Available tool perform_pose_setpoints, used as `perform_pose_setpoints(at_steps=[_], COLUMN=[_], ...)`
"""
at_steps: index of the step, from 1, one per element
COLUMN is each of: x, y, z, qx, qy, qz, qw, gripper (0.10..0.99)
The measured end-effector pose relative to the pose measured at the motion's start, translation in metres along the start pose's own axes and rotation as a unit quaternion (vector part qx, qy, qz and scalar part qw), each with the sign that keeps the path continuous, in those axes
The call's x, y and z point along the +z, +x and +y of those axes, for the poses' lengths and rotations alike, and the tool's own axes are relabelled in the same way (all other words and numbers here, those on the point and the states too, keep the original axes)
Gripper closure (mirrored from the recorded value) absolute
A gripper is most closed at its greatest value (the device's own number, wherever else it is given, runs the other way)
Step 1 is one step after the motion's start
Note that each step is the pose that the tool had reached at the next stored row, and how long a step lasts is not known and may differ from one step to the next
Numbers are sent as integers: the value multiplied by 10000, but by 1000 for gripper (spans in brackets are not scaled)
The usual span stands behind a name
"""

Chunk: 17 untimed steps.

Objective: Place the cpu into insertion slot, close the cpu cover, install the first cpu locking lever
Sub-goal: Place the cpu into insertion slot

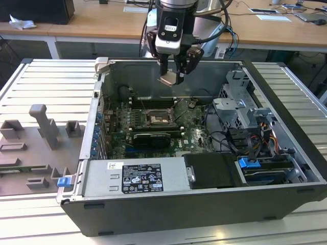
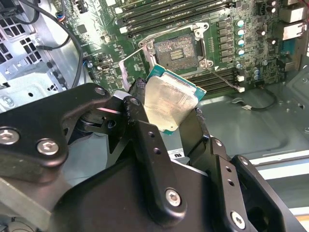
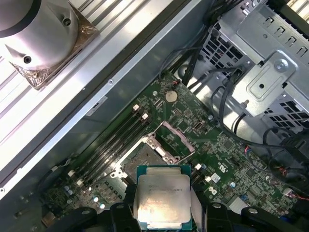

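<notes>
cpu (image 3: 161,198): square, pale silver top, green edge, held tilted in the air above the board, apart from slot | insertion slot (image 3: 142,163): square black socket, dark centre, contacts exposed | cpu cover (image 3: 178,135): silvery windowed frame, swung up open beside slot

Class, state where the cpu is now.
In the exterior view, the end effector holds the cpu raised above the motherboard, near the insertion slot.

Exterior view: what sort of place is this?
Probably a robotics lab or workshop: an open computer case lies on a slatted metal bench, wooden desks stand behind it, and the claw holds the cpu above the motherboard.
</notes>
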State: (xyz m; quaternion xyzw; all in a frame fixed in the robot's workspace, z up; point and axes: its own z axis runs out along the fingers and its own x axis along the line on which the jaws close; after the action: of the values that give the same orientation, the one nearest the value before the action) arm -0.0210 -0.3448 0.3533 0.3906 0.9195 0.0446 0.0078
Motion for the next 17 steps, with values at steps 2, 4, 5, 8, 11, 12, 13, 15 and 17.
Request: perform_pose_setpoints(at_steps=[2, 4, 5, 8, 11, 12, 13, 15, 17], x=[4, 9, 11, 17, 28, 30, 35, 40, 51], y=[0, 0, 0, 0, 0, -1, -1, -1, -1], z=[0, -1, -1, -1, -2, -2, -3, -3, -4], qx=[16, 34, 39, 56, 88, 95, 106, 121, 148], qy=[-1, -1, -1, -1, -2, -2, -3, -3, -3], qz=[-1, -3, -3, -5, -8, -8, -9, -11, -13], qw=[10000, 10000, 10000, 10000, 10000, 10000, 9999, 9999, 9999], gripper=[561, 561, 561, 561, 561, 561, 561, 561, 561])
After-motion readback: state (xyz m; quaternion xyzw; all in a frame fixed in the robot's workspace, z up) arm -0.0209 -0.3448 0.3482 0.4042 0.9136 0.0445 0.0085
